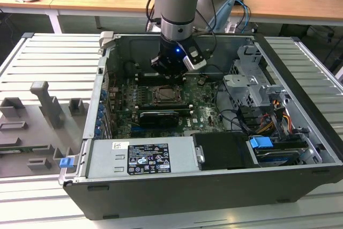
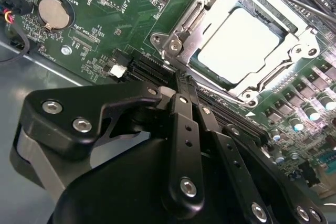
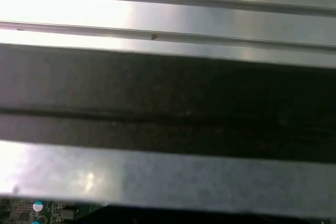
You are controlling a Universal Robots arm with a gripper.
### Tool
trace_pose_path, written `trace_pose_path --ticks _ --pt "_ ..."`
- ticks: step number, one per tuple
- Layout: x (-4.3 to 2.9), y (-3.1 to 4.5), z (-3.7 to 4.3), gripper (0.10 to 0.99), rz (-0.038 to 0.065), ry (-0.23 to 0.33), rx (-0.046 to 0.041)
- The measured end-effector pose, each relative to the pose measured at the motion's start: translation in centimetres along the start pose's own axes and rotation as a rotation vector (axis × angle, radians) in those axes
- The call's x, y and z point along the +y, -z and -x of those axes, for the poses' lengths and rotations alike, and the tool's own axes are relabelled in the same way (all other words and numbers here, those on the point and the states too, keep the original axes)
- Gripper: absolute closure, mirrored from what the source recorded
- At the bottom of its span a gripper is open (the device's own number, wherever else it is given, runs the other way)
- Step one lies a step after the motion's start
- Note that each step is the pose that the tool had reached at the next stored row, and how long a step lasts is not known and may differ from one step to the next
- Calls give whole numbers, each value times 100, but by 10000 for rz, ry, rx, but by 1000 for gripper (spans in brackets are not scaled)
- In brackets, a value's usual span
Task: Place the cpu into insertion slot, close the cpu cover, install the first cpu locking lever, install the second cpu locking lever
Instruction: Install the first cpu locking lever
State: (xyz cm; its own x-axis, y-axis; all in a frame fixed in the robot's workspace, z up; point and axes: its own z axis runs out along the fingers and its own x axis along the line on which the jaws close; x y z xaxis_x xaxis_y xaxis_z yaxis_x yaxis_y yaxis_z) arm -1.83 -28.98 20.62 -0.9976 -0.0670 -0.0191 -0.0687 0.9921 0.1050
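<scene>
In the exterior view, 1 robot arm (image 1: 179, 4) was seen reaching down into an open computer case (image 1: 300, 127) laid on a ribbed metal table (image 1: 48, 57), its gripper (image 1: 170, 69) lowered over the green motherboard (image 1: 206, 108) just behind the processor socket (image 1: 167, 96). A long black expansion card (image 1: 156, 116) lay nearer the camera than the socket, and a drive cage (image 1: 249, 87) stood toward the exterior view's right.

In the second wrist view, the cpu (image 2: 242, 41) was shown seated flat in the socket, with the cpu cover (image 2: 195, 27) closed down around it and its silvery top showing through the cut-out. The gripper's black fingers (image 2: 184, 124) were drawn together, pinched shut with nothing between them, tips just beside the socket's corner. A round coin battery (image 2: 54, 13) was seen well apart on the board.

In the first wrist view, the table's ribbed metal (image 3: 168, 19) and a dark case wall (image 3: 168, 98) were recorded, with a sliver of green board (image 3: 42, 211) at 1 edge
</scene>
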Motion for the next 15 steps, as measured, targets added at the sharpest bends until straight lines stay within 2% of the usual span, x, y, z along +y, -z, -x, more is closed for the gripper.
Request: trace_pose_path --ticks 6,15 --pt "-5 -36 2 980 -64 2 6" --pt "-4 -44 2 980 -66 1 3"
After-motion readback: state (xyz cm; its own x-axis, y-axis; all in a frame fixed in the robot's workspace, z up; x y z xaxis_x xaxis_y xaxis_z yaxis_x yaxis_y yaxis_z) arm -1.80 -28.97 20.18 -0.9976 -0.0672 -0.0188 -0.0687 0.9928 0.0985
